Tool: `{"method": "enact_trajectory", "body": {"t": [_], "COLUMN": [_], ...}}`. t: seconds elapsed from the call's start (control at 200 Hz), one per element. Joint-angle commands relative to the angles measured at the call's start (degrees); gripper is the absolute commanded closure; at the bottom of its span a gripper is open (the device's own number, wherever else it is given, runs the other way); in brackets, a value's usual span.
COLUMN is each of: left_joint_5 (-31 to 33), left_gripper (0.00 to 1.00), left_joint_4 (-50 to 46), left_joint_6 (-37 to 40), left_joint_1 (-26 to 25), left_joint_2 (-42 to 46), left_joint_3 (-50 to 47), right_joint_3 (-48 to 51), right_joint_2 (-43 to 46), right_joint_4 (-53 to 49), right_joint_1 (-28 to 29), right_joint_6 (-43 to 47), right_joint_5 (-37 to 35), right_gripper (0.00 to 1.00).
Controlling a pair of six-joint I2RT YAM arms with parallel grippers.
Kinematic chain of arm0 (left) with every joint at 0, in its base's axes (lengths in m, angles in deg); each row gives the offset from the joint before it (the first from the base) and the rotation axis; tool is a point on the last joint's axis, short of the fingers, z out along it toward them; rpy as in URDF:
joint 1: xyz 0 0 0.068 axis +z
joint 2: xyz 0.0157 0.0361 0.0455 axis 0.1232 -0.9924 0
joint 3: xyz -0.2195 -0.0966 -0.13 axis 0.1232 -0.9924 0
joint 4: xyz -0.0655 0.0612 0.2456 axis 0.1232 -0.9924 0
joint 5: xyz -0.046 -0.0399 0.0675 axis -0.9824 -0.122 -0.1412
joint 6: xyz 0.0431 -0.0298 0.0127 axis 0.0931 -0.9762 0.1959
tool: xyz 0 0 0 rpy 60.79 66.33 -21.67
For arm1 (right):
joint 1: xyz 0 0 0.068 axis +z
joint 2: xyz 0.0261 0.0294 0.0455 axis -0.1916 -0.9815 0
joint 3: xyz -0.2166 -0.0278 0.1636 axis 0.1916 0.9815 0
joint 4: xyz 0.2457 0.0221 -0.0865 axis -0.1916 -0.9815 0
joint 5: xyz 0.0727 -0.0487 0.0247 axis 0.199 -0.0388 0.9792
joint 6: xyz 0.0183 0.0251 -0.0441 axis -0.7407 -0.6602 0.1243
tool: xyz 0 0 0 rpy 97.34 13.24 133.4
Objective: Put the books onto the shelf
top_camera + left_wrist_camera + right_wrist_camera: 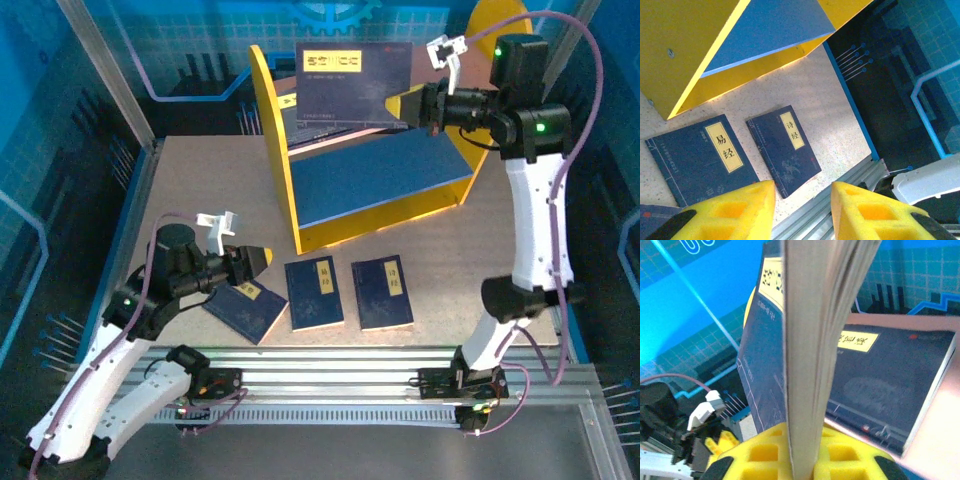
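Observation:
My right gripper (404, 105) is shut on a navy book (350, 78) and holds it upright, cover facing the camera, over the upper level of the shelf (278, 170). In the right wrist view that book (820, 335) stands edge-on between the yellow fingers (765, 450), and another book (890, 380) lies flat on the pink board (940, 450). Three books (245, 308) (314, 293) (382, 292) lie in a row on the table in front of the shelf. My left gripper (260, 258) hovers open over the leftmost one, nothing between its fingers (747, 210).
The table's near edge is an aluminium rail (350, 365), which also shows under my left gripper (805, 220). Blue walls and metal posts (105, 70) enclose the table. The shelf's blue lower board (380, 180) is bare. Open tabletop lies left of the shelf (200, 180).

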Motion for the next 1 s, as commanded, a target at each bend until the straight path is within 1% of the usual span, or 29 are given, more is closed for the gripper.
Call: {"method": "enact_trajectory", "body": {"t": [0.0,0.085,0.21,0.455,0.63,0.996], "left_joint_5": [1.4,1.6,2.0,2.1,2.0,2.1], "left_gripper": [0.65,0.65,0.65,0.65,0.65,0.65], "left_joint_4": [-3.9,-5.0,-5.7,-5.1,-5.1,-4.3], "left_joint_6": [1.8,1.8,1.9,1.4,1.2,1.2], "left_joint_1": [0.1,0.1,0.0,0.0,0.1,0.1], "left_joint_2": [1.3,1.8,2.1,2.1,2.0,1.7], "left_joint_3": [2.4,2.8,3.1,2.5,2.7,2.7], "right_joint_3": [-10.9,-11.9,-9.0,-8.9,-8.8,-9.4], "right_joint_2": [-5.6,-7.8,-7.7,-9.1,-10.3,-13.4], "right_joint_4": [-8.5,-7.4,-3.9,-0.8,-1.0,0.4], "right_joint_1": [-1.4,-2.0,-2.1,-2.1,-2.1,-0.3], "right_joint_6": [4.1,4.0,4.6,5.8,7.5,7.4], "right_joint_5": [4.5,6.6,8.2,12.4,12.7,12.0], "right_gripper": [0.99,0.99,0.98,0.96,0.95,0.92]}}
